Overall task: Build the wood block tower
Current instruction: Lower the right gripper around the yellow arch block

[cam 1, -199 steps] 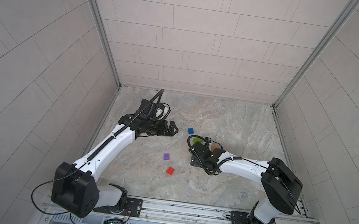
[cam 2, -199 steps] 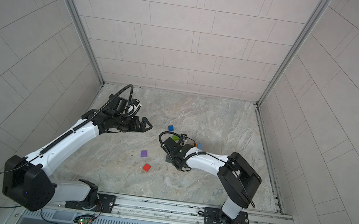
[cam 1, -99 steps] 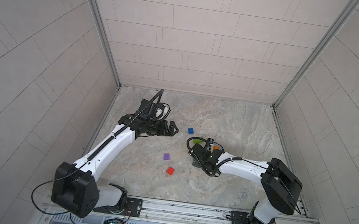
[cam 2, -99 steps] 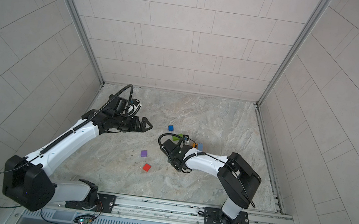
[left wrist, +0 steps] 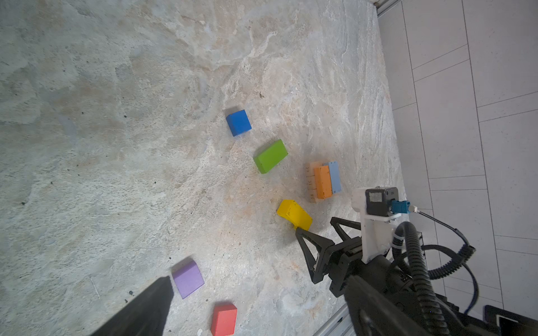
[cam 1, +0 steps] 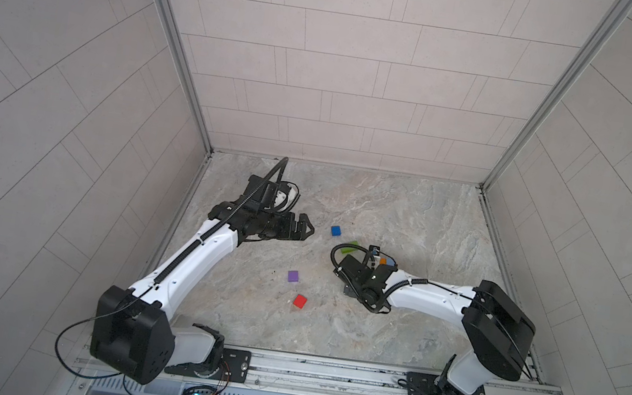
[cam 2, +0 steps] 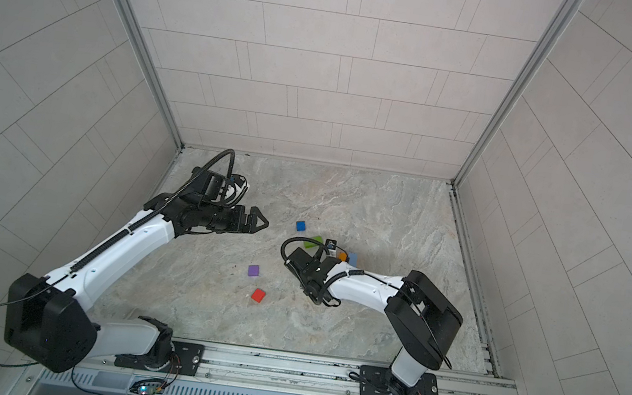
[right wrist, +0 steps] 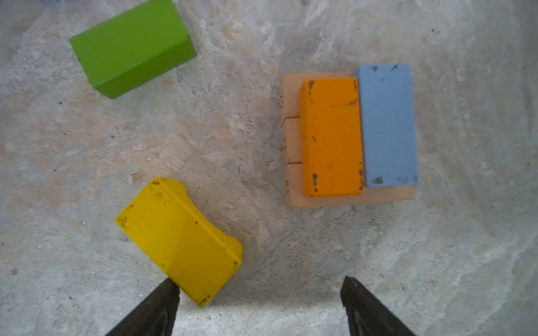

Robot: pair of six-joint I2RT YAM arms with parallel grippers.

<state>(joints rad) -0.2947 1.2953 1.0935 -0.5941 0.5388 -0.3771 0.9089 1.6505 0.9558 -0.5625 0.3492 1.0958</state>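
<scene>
Near the tower (right wrist: 332,136), the right gripper (right wrist: 259,282) gapes empty just short of the yellow bar (right wrist: 179,241), likely lining up a grab; the left gripper (cam 1: 307,229), open and empty, sits well apart.

The wood block tower (left wrist: 322,186) stands two tiers high: an orange bar (right wrist: 332,136) and a light-blue bar (right wrist: 387,125) lie touching, crosswise on three tan bars (right wrist: 291,139). Seen from above, a green bar (cam 1: 350,245) lies at nine o'clock, a dark-blue cube (cam 1: 336,231) at ten, a yellow bar (right wrist: 177,238) near seven, and a purple cube (cam 1: 293,276) and a red cube (cam 1: 300,301) toward eight.
</scene>
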